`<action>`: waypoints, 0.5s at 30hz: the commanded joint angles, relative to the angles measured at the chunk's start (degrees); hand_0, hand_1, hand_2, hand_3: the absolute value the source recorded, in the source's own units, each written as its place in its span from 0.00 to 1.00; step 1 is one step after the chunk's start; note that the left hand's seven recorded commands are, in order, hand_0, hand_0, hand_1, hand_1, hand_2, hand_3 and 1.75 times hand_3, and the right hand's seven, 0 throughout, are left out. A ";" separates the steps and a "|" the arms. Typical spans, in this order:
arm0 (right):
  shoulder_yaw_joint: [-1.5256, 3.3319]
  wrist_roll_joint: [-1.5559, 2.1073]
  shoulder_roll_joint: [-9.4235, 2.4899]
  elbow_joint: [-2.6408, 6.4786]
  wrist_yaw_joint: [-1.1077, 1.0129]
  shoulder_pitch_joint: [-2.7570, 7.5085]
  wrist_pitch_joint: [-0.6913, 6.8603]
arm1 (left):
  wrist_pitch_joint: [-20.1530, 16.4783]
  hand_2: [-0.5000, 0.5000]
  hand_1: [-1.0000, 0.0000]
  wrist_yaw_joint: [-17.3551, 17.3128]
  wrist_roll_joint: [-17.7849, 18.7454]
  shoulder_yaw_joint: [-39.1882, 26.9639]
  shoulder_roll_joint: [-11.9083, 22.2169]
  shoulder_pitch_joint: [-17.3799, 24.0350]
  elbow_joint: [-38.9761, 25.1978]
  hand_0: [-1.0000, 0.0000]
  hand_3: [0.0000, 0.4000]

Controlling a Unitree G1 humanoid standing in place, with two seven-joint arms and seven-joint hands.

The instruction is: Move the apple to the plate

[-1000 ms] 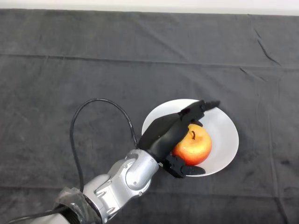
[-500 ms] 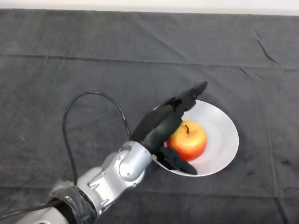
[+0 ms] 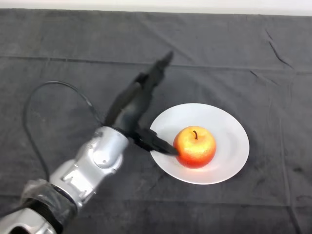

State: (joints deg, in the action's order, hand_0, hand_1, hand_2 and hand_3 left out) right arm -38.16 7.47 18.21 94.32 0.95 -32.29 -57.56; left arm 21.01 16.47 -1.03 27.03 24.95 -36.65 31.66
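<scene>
A red and yellow apple (image 3: 195,146) sits upright on the white plate (image 3: 229,131), a little left of the plate's middle. My left hand (image 3: 132,103) is open with straight fingers, left of the plate and raised above the cloth. Its fingers point up and to the right, away from the apple. The thumb (image 3: 157,144) reaches over the plate's left rim, with its tip close to the apple's left side. The hand holds nothing.
The table is covered by a dark grey cloth (image 3: 73,58) with a few creases. A pale strip of the far edge (image 3: 156,5) runs along the top.
My hand has let go of the apple and drawn back to the left and upward. The apple stays on the plate.
</scene>
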 commanded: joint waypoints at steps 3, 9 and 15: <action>-0.42 0.80 -5.55 5.97 0.36 6.54 5.81 | 1.40 0.50 1.00 -0.98 1.43 -4.38 4.86 2.66 -2.66 1.00 0.00; -0.39 0.82 -5.55 5.93 0.36 6.55 5.84 | 1.40 0.50 1.00 -1.35 2.90 -10.01 8.37 4.45 -4.07 1.00 0.00; -0.37 0.84 -5.56 5.89 0.37 6.56 5.86 | 1.41 0.50 1.00 -1.43 4.62 -15.93 11.84 6.86 -5.81 1.00 0.00</action>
State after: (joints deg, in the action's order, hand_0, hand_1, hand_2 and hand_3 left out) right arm -38.17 7.53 18.14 94.52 0.97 -32.05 -57.36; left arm 21.70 15.07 2.65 11.22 34.69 -31.39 28.26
